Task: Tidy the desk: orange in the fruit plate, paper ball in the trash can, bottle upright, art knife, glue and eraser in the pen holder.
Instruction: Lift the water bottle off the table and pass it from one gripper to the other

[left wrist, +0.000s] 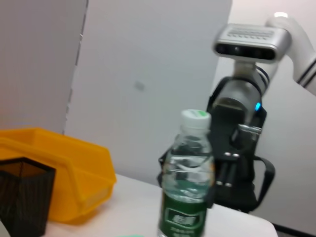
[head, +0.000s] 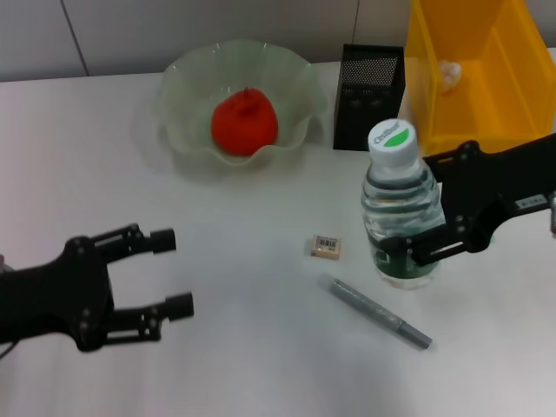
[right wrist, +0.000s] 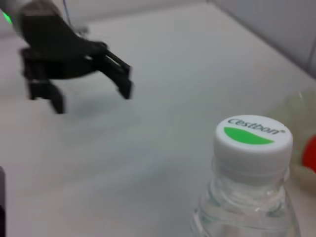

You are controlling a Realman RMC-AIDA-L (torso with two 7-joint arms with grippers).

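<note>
While the bottle point(head: 399, 208) stands upright near the desk's right side, the right gripper point(head: 426, 213) has its jaws closed around its lower body. Left gripper point(head: 169, 272) hovers at the left, jaws wide apart, holding nothing. Orange point(head: 245, 122) sits in the plate point(head: 187, 82). A white wad, probably the paper ball point(head: 447, 75), lies in the bin point(head: 486, 78). Eraser point(head: 326, 246) and a grey pen point(head: 379, 313) lie just beside the bottle; the holder point(head: 368, 87) stands behind.

The orange point(head: 245, 122) lies in the fruit plate point(head: 187, 87), left of the pen holder point(head: 368, 87); the eraser point(head: 327, 247) lies left of the bottle point(head: 399, 208)
</note>
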